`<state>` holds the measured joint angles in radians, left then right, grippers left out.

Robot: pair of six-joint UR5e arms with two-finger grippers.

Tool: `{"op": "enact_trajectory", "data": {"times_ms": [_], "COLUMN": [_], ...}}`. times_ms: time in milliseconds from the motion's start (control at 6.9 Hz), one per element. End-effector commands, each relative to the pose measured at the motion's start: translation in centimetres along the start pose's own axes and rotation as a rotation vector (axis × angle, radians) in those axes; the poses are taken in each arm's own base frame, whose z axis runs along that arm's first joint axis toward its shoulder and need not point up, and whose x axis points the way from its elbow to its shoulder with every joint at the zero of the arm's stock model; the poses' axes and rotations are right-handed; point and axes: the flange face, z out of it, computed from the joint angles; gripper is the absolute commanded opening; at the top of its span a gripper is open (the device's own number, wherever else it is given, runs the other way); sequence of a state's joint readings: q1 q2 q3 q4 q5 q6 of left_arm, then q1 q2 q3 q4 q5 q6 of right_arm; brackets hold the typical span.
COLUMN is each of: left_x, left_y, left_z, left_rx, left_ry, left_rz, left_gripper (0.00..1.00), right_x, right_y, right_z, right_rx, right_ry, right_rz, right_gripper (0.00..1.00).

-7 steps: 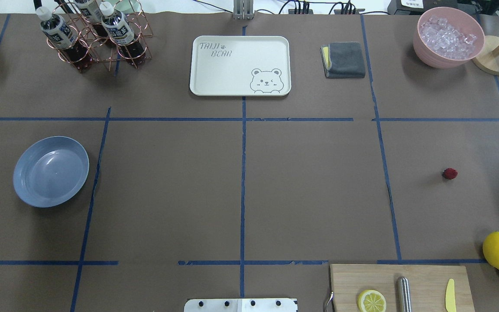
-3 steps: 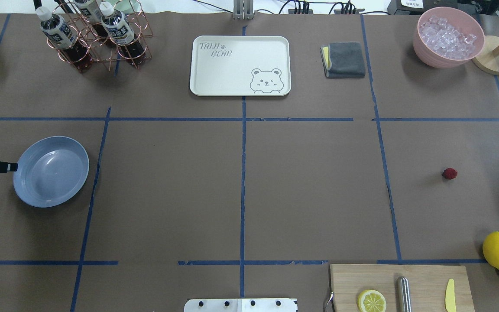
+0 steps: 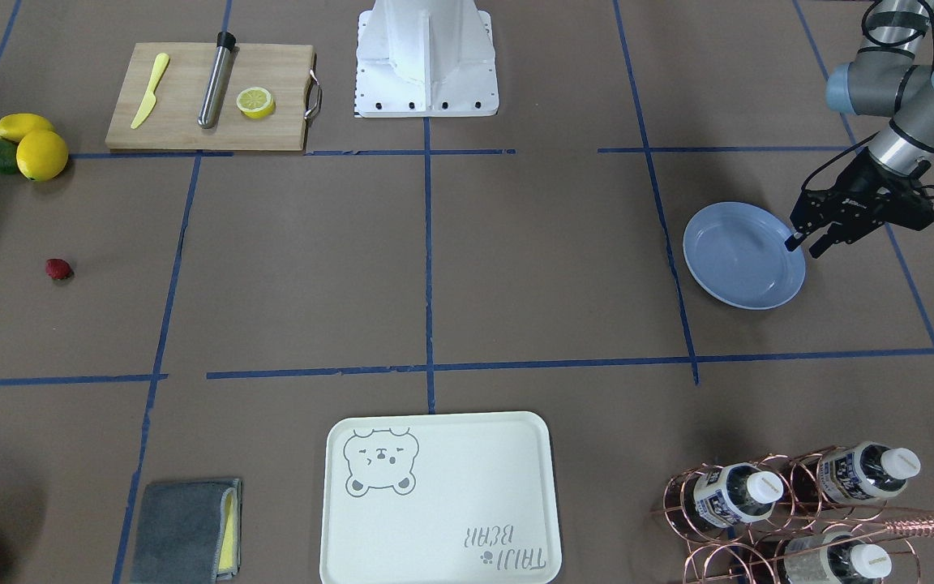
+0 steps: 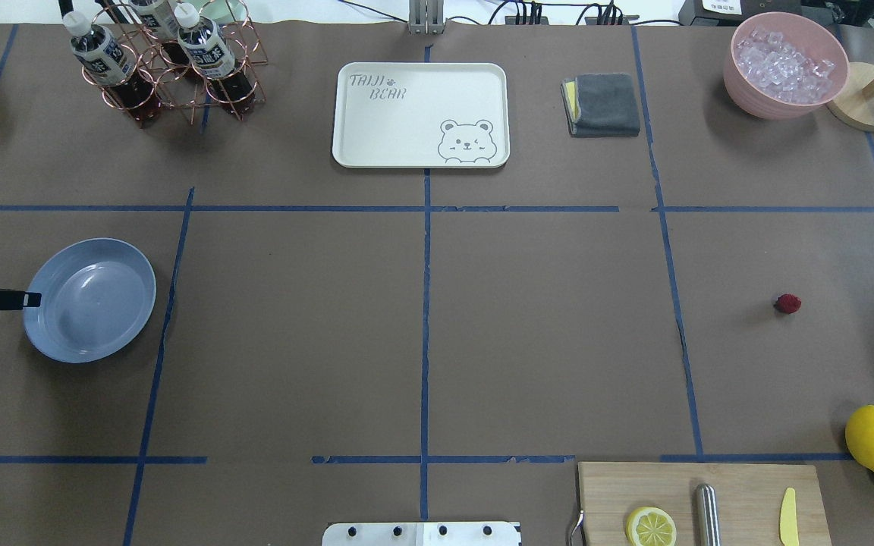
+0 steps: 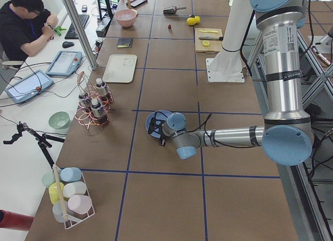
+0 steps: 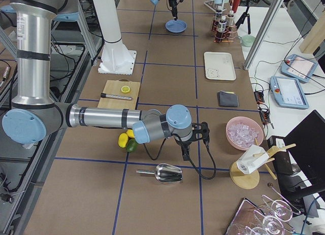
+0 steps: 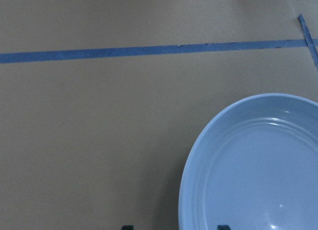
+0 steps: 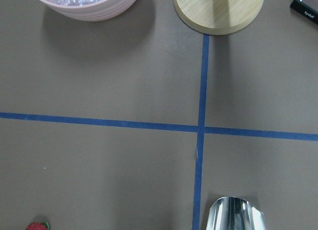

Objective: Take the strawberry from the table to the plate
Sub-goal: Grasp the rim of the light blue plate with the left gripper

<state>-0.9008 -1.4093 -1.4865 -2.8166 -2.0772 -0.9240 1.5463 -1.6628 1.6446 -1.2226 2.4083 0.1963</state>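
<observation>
Lying on the table (image 4: 422, 341) at middle right of the overhead view: the strawberry (image 4: 787, 304), alone, well apart from the plate (image 4: 103, 334) at middle left. Coming in from the right side of the front view: the left gripper (image 3: 805, 242), tips at the plate's rim. Half open and closing in the left wrist view, one finger over the plate, one outside it, holding nothing. Wide open is the right gripper (image 6: 185, 153), seen only in the right side view.
</observation>
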Motion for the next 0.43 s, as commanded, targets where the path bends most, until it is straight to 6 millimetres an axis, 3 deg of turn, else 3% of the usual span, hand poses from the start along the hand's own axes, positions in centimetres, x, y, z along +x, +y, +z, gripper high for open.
{"op": "enact_trajectory", "data": {"times_ms": [0,290], "left_x": [-0.28,-0.05], "left_y": [0.03,0.02], "left_z": [0.75,0.82], "left_rx": [-0.005,-0.006], "left_ry": [-0.008,-0.003], "left_rz": [-0.002,0.000], "left_gripper": [0.48,0.41], "right_x": [0.07,0.17], "right_y": [0.02,0.05], "right_z": [0.05,0.14], "right_rx": [-0.001,-0.002], "right_ry": [0.000,0.000], "right_rz": [0.001,0.002], "right_gripper": [1.00,1.00]}}
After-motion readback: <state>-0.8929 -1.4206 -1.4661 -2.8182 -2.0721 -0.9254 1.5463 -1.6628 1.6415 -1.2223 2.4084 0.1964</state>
